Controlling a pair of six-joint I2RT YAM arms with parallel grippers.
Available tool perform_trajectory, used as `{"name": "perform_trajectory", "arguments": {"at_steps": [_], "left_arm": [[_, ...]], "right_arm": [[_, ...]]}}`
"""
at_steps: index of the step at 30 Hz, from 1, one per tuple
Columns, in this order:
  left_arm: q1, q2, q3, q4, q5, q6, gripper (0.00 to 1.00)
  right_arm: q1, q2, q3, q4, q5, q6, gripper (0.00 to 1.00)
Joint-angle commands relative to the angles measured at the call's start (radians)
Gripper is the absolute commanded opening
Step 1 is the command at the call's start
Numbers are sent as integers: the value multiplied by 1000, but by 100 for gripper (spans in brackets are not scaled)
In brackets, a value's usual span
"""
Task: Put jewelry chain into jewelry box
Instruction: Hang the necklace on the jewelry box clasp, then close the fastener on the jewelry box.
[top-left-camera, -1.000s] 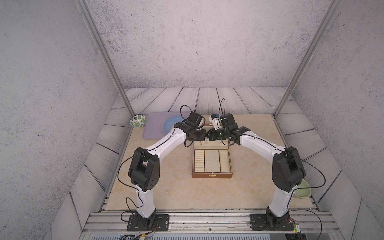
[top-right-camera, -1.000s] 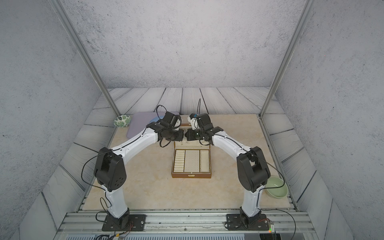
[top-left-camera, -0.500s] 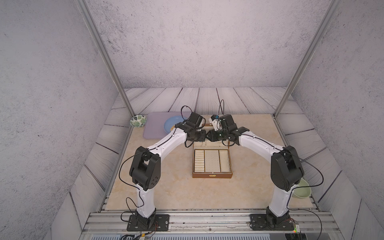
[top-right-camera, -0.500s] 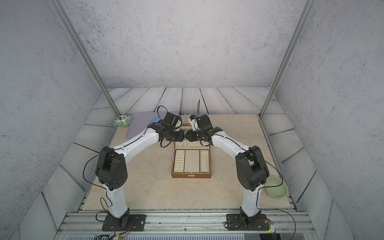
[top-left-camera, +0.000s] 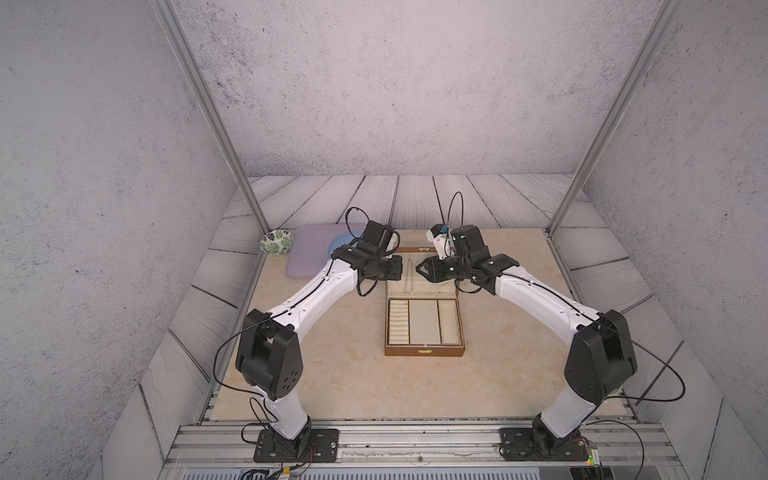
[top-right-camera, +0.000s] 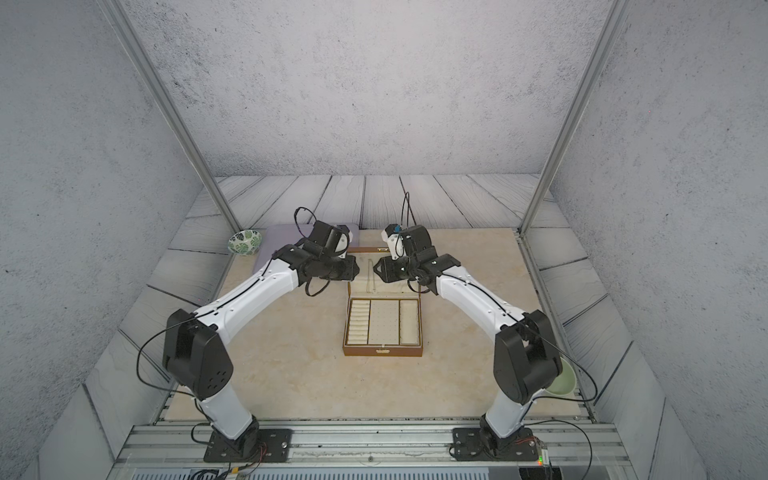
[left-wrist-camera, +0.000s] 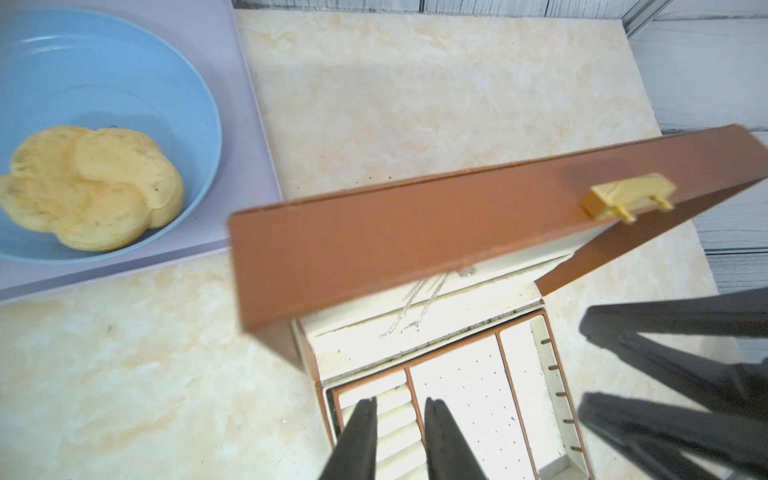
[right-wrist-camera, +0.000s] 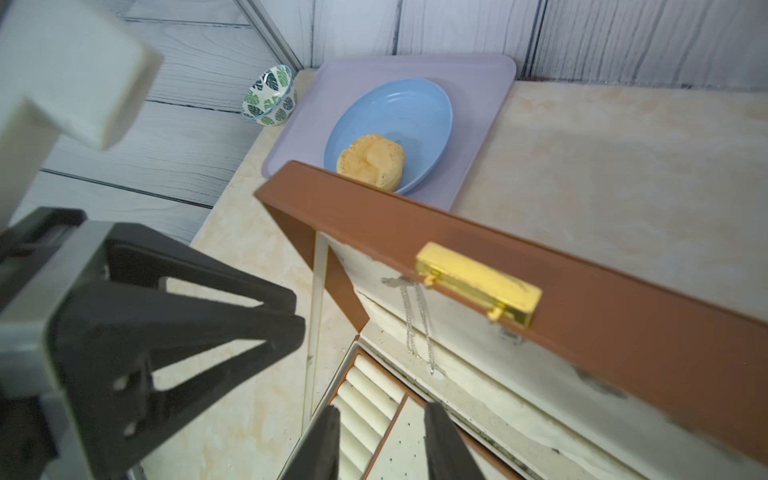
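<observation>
- Brown box (top-left-camera: 424, 351) sits open mid-table in both top views, with its lid (top-left-camera: 405, 250) standing up at the back. The chain (top-left-camera: 409, 276) is a faint double strand down the lid's lining. The left gripper (top-left-camera: 392, 269) and right gripper (top-left-camera: 419, 269) face each other on either side of it. Everything's too small here to judge the jaws.
- Left wrist: the chain (left-wrist-camera: 419, 307) hangs from up under the lid's edge, with its low end near the hinge. The left gripper (left-wrist-camera: 399, 403) has its jaws a little apart and nothing between them, and the ring rolls (left-wrist-camera: 395, 449) show through the gap.
- Right wrist: the chain (right-wrist-camera: 417, 328) dangles from just by the gold clasp (right-wrist-camera: 478, 282), and its loose end reaches the foot of the lid. The right gripper (right-wrist-camera: 382, 407) has its jaws parted wider, empty too.
- My read: the chain's hung inside the box and neither gripper is touching it, so the main job looks done. What's left is probably just pulling the arms clear, and maybe shutting the lid, though the task doesn't ask for that.
</observation>
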Motion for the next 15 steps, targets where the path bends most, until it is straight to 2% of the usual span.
{"name": "perform_trajectory", "arguments": {"at_steps": [1,3,6,8,11,13,15], "left_arm": [[15,-103,-70,-6,-24,-26,27],[27,-157,-122,18,-22,-45,35],[46,-220,-180,23,-6,-61,49],[53,-254,-212,26,-1,-63,59],[57,-306,-261,33,-9,-69,86],[60,-331,-286,34,-7,-68,92],[63,-356,-308,28,-4,-62,93]], "right_arm": [[6,-67,-10,-33,47,-88,39],[10,-83,-7,-7,77,-146,41],[11,-63,24,17,114,-240,56],[11,-24,71,7,113,-303,61],[10,56,151,-23,91,-398,69],[11,102,200,-32,80,-457,72],[11,143,229,-29,36,-544,73]]}}
